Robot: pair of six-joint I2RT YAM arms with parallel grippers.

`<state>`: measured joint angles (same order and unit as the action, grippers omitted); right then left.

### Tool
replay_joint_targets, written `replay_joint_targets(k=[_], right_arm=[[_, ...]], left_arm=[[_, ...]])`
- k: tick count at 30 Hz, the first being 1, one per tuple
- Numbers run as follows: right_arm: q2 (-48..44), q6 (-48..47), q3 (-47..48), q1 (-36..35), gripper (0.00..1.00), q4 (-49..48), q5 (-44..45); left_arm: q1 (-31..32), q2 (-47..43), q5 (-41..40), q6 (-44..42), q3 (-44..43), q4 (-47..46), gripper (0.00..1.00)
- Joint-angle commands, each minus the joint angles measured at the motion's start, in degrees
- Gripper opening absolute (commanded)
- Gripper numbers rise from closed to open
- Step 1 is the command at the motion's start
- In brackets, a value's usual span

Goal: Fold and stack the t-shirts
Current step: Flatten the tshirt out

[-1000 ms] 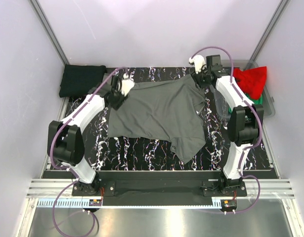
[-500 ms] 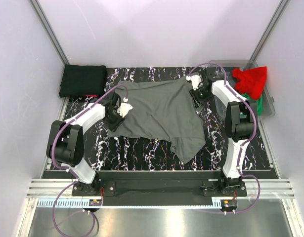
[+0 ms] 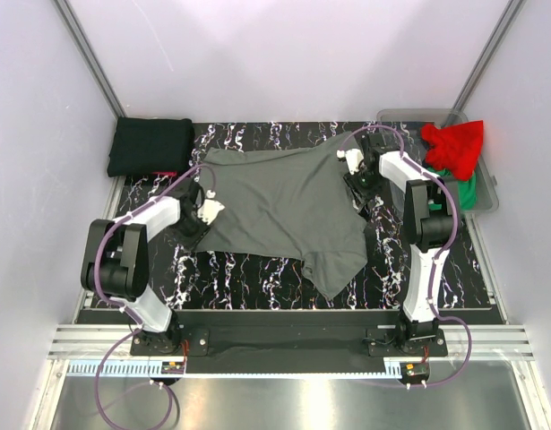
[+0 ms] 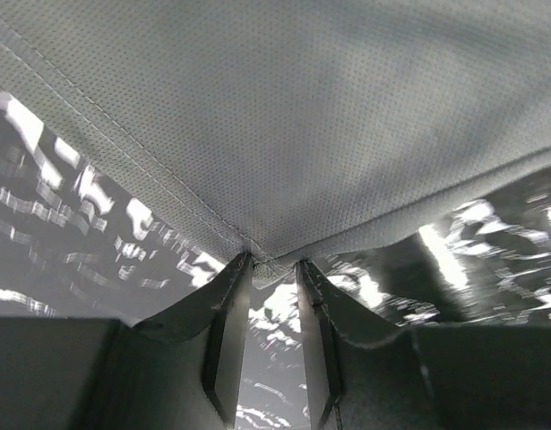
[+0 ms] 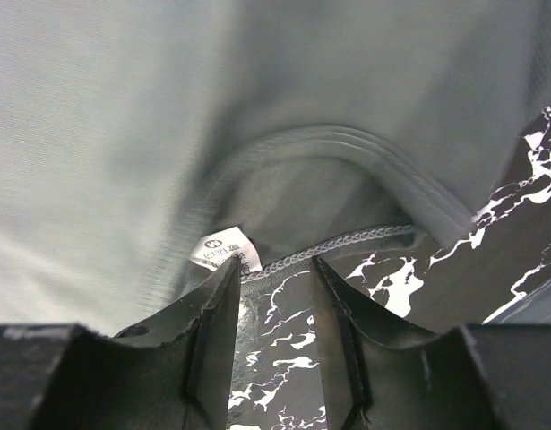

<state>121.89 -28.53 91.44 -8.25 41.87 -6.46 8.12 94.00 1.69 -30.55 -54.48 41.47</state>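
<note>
Left pincer [image 4: 272, 265]: jaws stood narrowly parted, clamping nothing, with a hem corner of the grey shirt [image 3: 284, 202] at their tips. Right pincer [image 5: 277, 265]: jaws stood wider, likewise released, with the collar seam and label [image 5: 223, 251] at their tips. From above, the shirt lay flat between them, toward 3 o'clock from the left pincer and 9 o'clock from the right. I read its long axis as 9-to-3, each arm nearest its own end. The marbled table [image 3: 248, 273] lay beneath, with a black shirt [image 3: 150, 145] at 10 o'clock and a bin [image 3: 402, 115] with a red shirt [image 3: 454, 143] at 2 o'clock.
</note>
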Motion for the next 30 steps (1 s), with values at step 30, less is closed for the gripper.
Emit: replay_joint_targets(k=[30], right_arm=[[-21.8, -0.4, -7.4, 0.1, 0.44, 5.3, -8.2]], left_arm=[[-2.2, -15.3, 2.9, -1.2, -7.8, 0.8, 0.34]])
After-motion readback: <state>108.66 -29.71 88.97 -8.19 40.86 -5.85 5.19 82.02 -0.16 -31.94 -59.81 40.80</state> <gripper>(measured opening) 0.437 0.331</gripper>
